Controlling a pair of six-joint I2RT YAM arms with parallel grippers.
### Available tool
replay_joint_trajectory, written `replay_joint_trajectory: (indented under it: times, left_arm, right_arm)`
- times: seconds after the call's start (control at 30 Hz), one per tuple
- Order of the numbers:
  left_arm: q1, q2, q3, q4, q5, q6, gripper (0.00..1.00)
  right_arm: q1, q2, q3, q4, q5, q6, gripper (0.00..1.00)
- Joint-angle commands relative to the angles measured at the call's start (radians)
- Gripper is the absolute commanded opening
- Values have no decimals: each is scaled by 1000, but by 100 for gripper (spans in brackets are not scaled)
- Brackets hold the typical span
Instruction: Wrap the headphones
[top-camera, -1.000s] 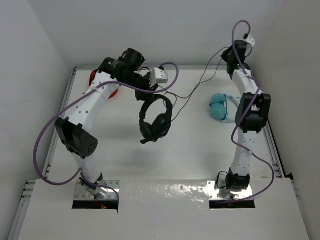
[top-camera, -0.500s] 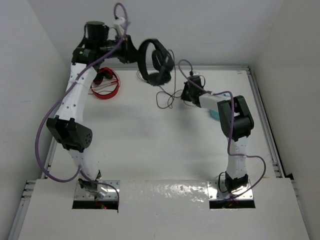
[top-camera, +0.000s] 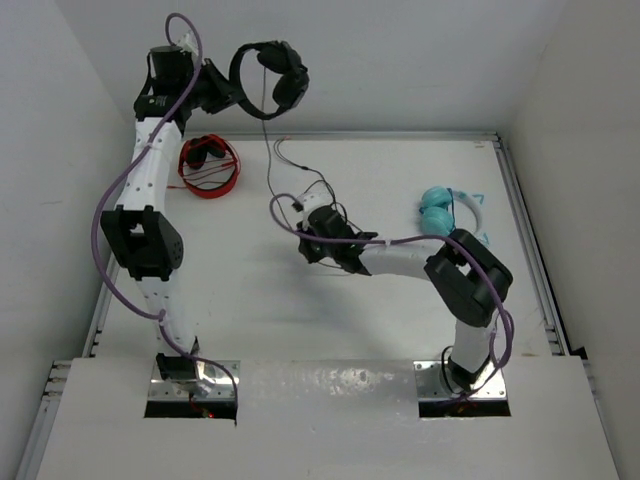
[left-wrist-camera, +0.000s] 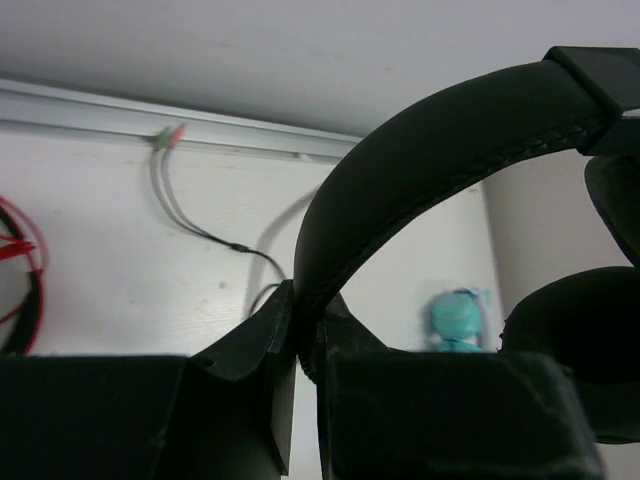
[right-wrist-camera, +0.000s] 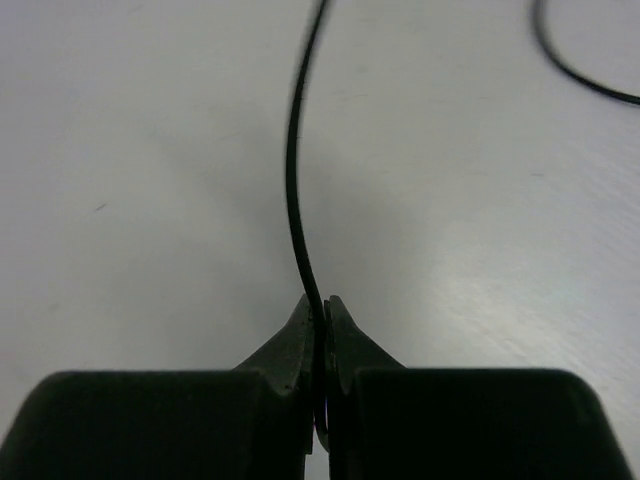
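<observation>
1. Top external view: over the white desk (top-camera: 250, 300) both arms have shifted within the last second. The left one swung up into the upper left of the frame, and the right one came down from the far right to the centre.
2. The headphones (top-camera: 268, 80) went along with the left tool (left-wrist-camera: 305, 320), whose jaws are clamped narrow on the headband. They hang in the air at the top of the frame, above the red headphones (top-camera: 210, 165) and well apart from the teal pair (top-camera: 437, 210).
3. The right tool (right-wrist-camera: 320, 315) is pinched tight on the cable (right-wrist-camera: 293, 170), low over the desk.
4. My reading: the cable is now drawn out between the two tools, ready for winding. No turn round the headphones shows yet.
5. The plugs (left-wrist-camera: 170, 133) lie loose at the upper left of the left wrist view.
</observation>
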Motion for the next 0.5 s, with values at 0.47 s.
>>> replay_joint_trajectory:
  times: [0.47]
  left_arm:
    - [-84, -7, -304, 196, -229, 674, 0]
  right_arm:
    - [128, -197, 787, -487, -51, -374, 0]
